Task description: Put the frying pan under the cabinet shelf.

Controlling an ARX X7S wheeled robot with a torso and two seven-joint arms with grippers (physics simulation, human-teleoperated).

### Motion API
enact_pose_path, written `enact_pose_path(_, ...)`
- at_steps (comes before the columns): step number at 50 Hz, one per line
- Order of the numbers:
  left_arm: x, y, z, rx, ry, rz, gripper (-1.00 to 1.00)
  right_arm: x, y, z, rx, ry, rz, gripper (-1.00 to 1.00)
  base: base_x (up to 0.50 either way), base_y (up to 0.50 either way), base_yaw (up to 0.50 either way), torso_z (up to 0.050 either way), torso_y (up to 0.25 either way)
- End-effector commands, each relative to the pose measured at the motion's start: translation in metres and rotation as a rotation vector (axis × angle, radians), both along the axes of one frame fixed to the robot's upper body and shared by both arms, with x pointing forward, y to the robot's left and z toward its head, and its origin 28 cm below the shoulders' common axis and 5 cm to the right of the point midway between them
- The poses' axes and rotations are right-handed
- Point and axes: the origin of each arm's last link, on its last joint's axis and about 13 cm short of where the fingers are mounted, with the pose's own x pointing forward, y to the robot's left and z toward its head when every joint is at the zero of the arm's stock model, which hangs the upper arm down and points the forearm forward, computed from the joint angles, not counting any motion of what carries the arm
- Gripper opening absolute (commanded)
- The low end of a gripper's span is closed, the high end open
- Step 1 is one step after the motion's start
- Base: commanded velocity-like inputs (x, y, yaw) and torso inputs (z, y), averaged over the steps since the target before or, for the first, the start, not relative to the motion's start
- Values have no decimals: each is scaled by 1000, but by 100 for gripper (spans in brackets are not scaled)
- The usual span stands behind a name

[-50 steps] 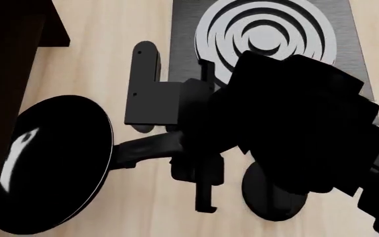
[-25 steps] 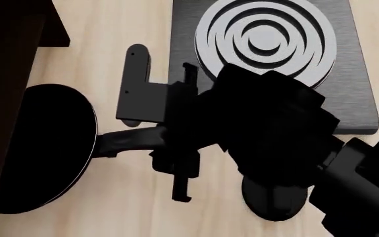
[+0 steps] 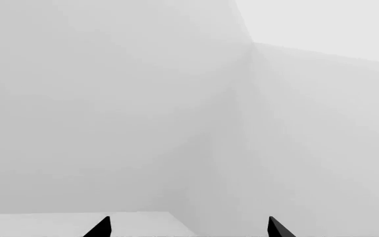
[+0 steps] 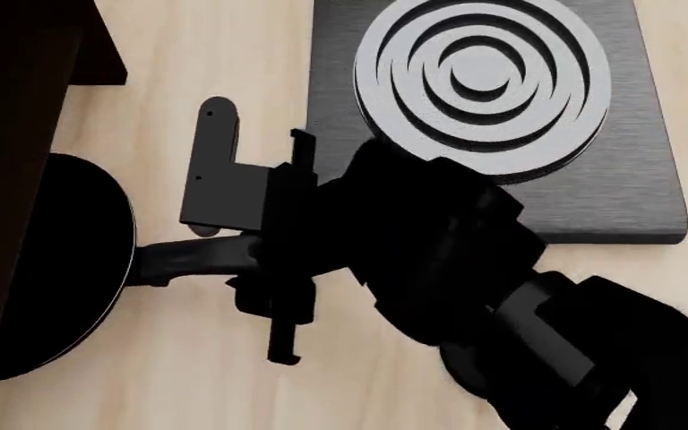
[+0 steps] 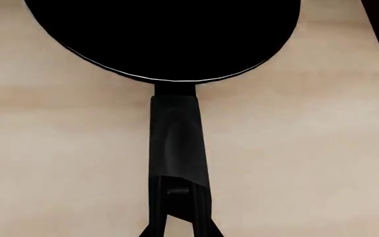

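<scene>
Right gripper: you have it clamped on the round black frying pan's long handle; the pan lies partly beneath the dark wooden cabinet shelf. Left gripper: fingertips apart.

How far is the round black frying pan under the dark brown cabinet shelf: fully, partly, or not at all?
Partly. In the head view, the round black frying pan has its far side hidden under the dark brown cabinet shelf; its handle remains outside.

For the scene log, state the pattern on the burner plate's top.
Pale grey concentric rings on the dark grey square burner plate, clearest in the head view.
</scene>
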Motion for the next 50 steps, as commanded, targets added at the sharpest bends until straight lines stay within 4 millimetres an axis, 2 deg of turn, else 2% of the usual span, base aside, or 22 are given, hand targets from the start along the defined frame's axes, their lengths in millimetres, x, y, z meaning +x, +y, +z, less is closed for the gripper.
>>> enact_pose_path(1,0,-1,0,4,3,-8,100,6,26,-5,96,-40,73,-100,0,0,0,0,0)
enact_pose_path(7,0,-1,-8,2,3,-16,100,8,39,-8,116,-65,103,-100,0,0,0,0,2)
enact_pose_path(19,-1,-2,-8,5,7,-29,100,0,54,-18,150,-77,150,-100,0,0,0,1,1)
enact_pose_path(50,0,-3,-7,9,1,-72,100,-13,73,-31,196,-67,256,-100,0,0,0,0,1)
